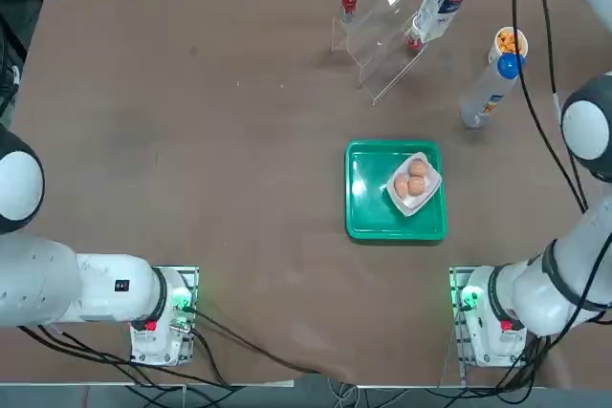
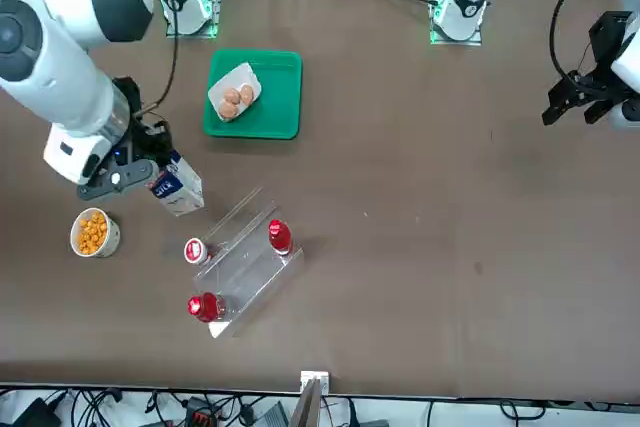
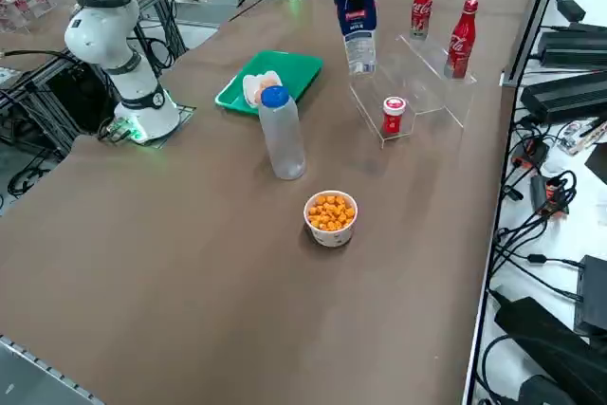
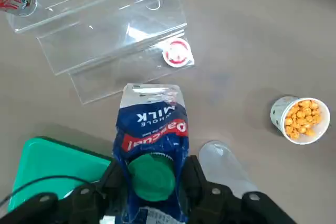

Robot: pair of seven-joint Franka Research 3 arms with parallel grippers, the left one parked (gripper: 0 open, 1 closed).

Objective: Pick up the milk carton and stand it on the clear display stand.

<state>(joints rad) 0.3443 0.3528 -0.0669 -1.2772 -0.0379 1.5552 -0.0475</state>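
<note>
Milk carton [image 4: 152, 145] | clamped in my right gripper [image 4: 152, 182] near gable | light, crushable | clear display stand [image 4: 105, 40] upper left

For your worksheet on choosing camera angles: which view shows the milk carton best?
The right wrist view: the milk carton fills the middle, label and green cap readable, clamped in the right end effector. The right side view shows it small, far off. The front view shows it tilted, part hidden behind the arm. The top view shows much of its side, tilted, the top hidden by the gripper.
</note>
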